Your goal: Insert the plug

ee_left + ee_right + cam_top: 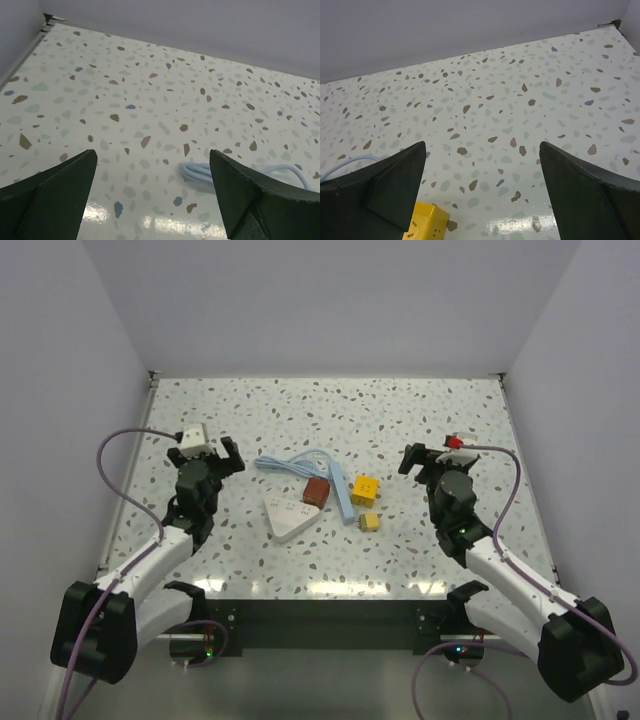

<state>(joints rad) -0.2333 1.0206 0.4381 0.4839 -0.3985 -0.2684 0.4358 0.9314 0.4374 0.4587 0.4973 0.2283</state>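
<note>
Several pieces lie mid-table: a white triangular socket block [288,516], a dark red block [316,491], a light blue bar [343,500] with a coiled light blue cable [297,464], a yellow cube [364,489] and a smaller yellow piece [368,523]. I cannot tell which of them is the plug. My left gripper [207,451] hovers left of them, open and empty [152,152], with the cable's loop [200,172] ahead to its right. My right gripper [432,455] hovers to their right, open and empty [482,145], with the yellow cube [422,222] by its left finger.
The speckled tabletop [330,410] is walled by white panels at the back and on both sides. The table's dark front edge [320,600] runs between the two arm bases. A bit of the blue cable [345,162] shows at the right wrist view's left edge.
</note>
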